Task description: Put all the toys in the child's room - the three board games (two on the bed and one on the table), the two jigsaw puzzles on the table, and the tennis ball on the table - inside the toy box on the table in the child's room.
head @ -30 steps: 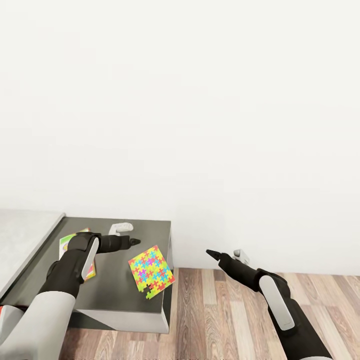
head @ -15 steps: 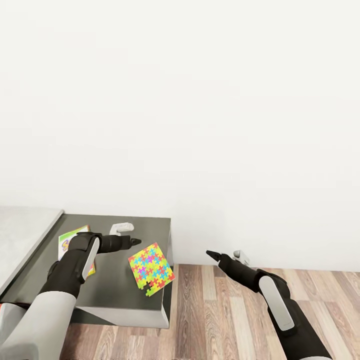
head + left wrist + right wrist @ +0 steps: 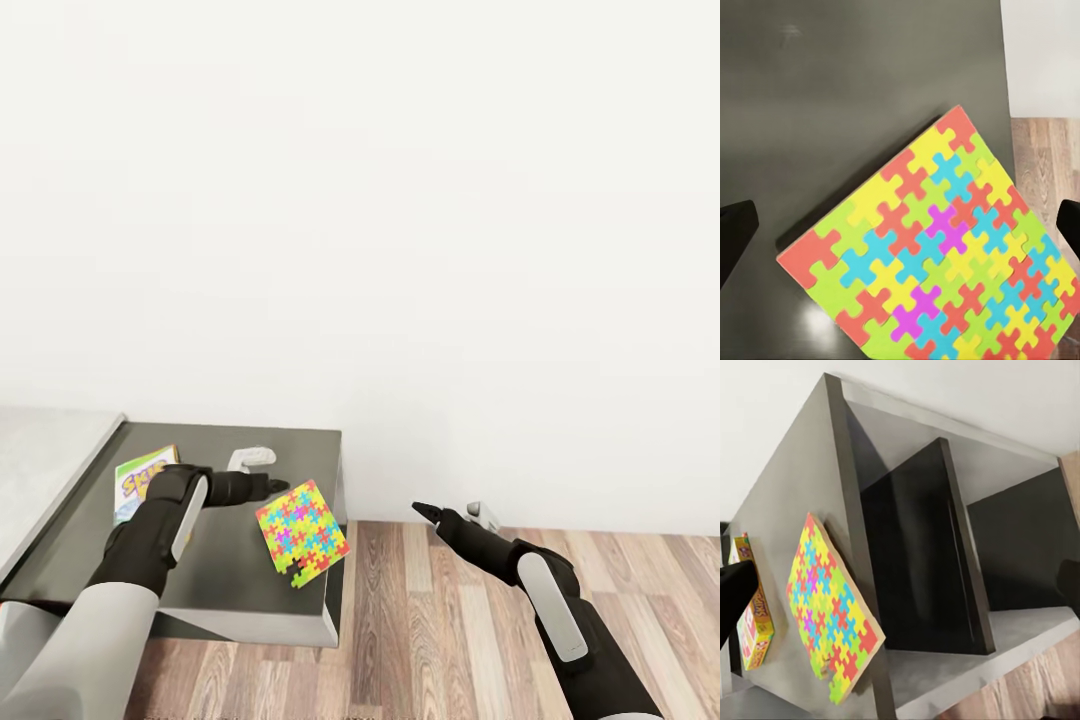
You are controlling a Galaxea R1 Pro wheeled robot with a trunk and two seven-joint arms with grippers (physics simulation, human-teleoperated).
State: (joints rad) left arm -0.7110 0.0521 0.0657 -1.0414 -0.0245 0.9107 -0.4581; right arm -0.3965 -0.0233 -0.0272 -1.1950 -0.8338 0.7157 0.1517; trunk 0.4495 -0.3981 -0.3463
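Since the earlier frame the left gripper [image 3: 282, 487] has edged forward over the dark grey corner of the table [image 3: 230, 590], uncovering more of the green-edged board game [image 3: 143, 480] behind its forearm. The jigsaw puzzle [image 3: 301, 531] lies flat near the table's right edge, one corner overhanging: a thin squarish slab of interlocking red, yellow, green, cyan and magenta pieces. The left gripper hovers just beside it, jaws spread wide, grasping nothing. The right gripper [image 3: 421, 508] hangs over the wooden floor [image 3: 440, 640]; its jaws appear released, empty.
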